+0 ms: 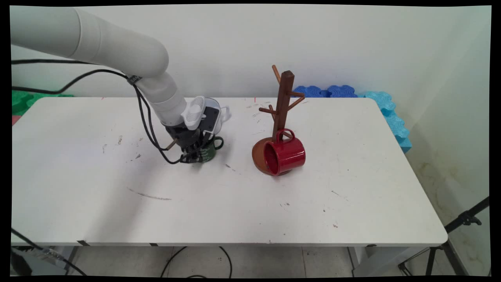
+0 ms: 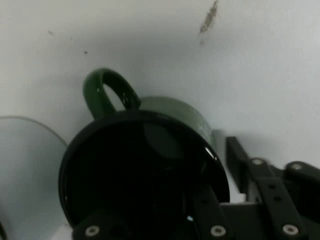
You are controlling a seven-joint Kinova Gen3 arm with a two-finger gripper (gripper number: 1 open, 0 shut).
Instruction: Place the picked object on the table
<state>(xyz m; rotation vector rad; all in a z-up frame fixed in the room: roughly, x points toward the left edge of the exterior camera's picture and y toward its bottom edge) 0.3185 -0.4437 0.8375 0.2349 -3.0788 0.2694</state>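
The dark green ceramic mug (image 1: 209,151) stands on the white table (image 1: 235,203), left of the brown wooden mug tree (image 1: 282,105), where a red mug (image 1: 285,156) is hung. The black gripper (image 1: 195,150) is lowered at its rim; its grasp cannot be told.

Mug tree (image 1: 282,102) as landmark, standing on table (image 1: 235,203) right of centre. Mug (image 1: 285,156) hangs on tree's low peg, before trunk, over base. Second mug (image 1: 208,150) well left of tree, on table; gripper (image 1: 191,150) at that mug's left side.
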